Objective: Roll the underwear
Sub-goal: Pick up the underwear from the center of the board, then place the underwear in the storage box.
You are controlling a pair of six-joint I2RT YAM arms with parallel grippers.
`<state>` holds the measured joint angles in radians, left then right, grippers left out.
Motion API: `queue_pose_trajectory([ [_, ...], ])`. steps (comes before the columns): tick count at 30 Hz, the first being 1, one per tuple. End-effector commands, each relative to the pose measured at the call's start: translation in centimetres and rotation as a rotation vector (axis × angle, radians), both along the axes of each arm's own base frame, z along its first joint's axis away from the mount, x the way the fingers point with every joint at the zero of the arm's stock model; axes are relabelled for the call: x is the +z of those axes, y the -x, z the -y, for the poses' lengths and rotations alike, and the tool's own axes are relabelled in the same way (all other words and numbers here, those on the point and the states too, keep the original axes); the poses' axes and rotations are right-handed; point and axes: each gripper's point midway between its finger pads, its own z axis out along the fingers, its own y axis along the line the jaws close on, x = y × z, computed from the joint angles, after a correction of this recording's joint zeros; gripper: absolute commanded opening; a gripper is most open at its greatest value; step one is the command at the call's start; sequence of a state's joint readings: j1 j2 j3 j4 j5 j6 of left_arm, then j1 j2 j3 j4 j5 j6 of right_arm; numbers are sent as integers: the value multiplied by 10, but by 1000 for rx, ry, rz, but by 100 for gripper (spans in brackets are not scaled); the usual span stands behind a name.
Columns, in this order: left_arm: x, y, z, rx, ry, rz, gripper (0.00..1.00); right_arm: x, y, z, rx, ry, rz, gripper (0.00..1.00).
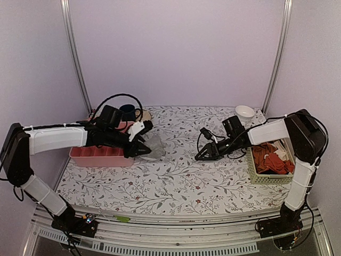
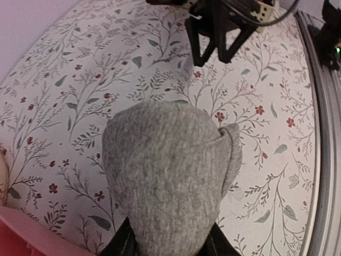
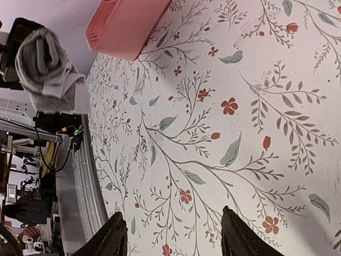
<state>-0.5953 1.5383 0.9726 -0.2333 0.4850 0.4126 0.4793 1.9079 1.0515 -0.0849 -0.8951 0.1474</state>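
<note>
The underwear [image 1: 155, 147] is a rolled bundle of grey cloth, hanging well above the floral tablecloth beside the pink tray. My left gripper [image 1: 143, 149] is shut on it. In the left wrist view the underwear [image 2: 170, 170] fills the middle, and the dark fingers of the left gripper [image 2: 169, 245] clamp its near end on both sides. My right gripper [image 1: 201, 154] hovers low over the cloth at centre right, apart from the bundle. In its own view the right gripper [image 3: 170, 234] stands open with only tablecloth between the fingers, and the underwear [image 3: 45, 66] shows far off at upper left.
A pink tray [image 1: 101, 154] lies at the left under my left arm, with a dark mug [image 1: 128, 111] behind it. A woven basket [image 1: 256, 176] with orange-red garments [image 1: 269, 157] stands at the right. A white bowl [image 1: 245, 112] sits at the back right.
</note>
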Motion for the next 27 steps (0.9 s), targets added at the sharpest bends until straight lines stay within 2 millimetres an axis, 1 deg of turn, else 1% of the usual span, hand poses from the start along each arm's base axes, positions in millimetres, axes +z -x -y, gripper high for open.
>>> queue_pose_trajectory([
  [1, 52, -48, -53, 257, 115, 77, 0, 30, -10, -3, -11, -34, 81, 64],
  [3, 70, -70, -89, 402, 120, 130, 0, 35, -12, -4, -14, -39, 90, 69],
  [4, 78, -82, -114, 495, 118, 150, 0, 37, -13, -4, -16, -38, 95, 70],
  [6, 90, -95, -152, 622, 116, 180, 0, 41, -13, -4, -17, -41, 105, 72],
  [8, 96, -103, -185, 753, 83, 208, 0, 45, -15, -3, -26, -38, 117, 74],
  [11, 98, -109, -231, 935, 0, 251, 0, 51, -17, -2, -31, -40, 131, 80],
  [13, 95, -107, -263, 1062, -64, 268, 0, 54, -18, -1, -37, -39, 137, 82],
  [15, 93, -101, -301, 1202, -122, 282, 0, 56, -18, 0, -40, -38, 143, 84],
  [17, 88, -97, -323, 1255, -140, 274, 0, 56, -17, 1, -43, -35, 141, 85],
  [18, 84, -96, -330, 1270, -152, 265, 0, 55, -17, 0, -43, -34, 137, 85],
  [20, 77, -101, -331, 1265, -152, 240, 0, 52, -17, 0, -43, -31, 135, 86],
  [23, 71, -112, -315, 1231, -88, 212, 0, 51, -19, 1, -46, -24, 133, 87],
  [25, 65, -117, -309, 1233, -80, 227, 0, 52, -21, 1, -49, -20, 140, 88],
  [26, 63, -120, -308, 1243, -90, 235, 0, 53, -22, 1, -51, -19, 143, 92],
  [27, 58, -123, -305, 1248, -105, 233, 0, 53, -22, 1, -54, -17, 146, 94],
])
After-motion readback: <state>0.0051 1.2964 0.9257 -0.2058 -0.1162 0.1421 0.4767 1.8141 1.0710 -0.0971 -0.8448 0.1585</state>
